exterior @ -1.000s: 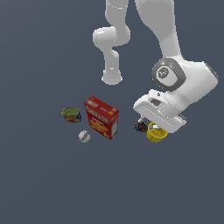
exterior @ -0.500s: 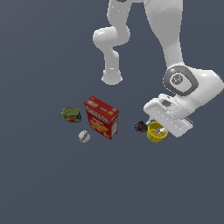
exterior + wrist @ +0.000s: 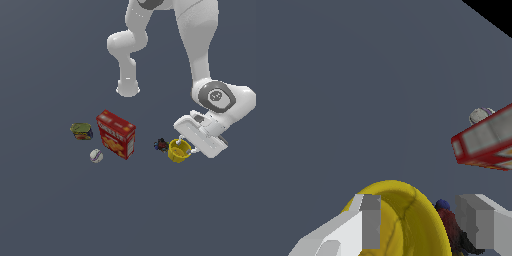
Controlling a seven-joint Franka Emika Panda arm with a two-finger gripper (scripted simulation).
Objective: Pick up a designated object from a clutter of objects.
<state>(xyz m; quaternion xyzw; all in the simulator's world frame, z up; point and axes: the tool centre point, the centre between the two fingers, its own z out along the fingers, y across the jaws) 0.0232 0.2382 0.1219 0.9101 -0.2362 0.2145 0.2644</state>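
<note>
The designated object, a small yellow cup (image 3: 176,154), stands on the grey floor at the exterior view's right. My gripper (image 3: 185,145) hangs low over its far rim, tilted. In the wrist view the cup (image 3: 401,210) fills the space between the fingers. One finger (image 3: 371,220) sits over the cup's hollow and the other finger (image 3: 476,222) is outside its wall, so the gripper (image 3: 423,222) is open astride the rim. The rest of the clutter of objects lies to the exterior view's left.
A tiny dark red-blue item (image 3: 161,145) touches the cup's side, close to the outer finger (image 3: 448,225). Further left stand a red cracker box (image 3: 116,135), a white baseball (image 3: 96,156) and a greenish can (image 3: 81,131). The robot's base (image 3: 128,90) is behind.
The arm has swung toward the exterior view's right and come down, bringing the open gripper from above the cup to its rim. The objects have not moved.
</note>
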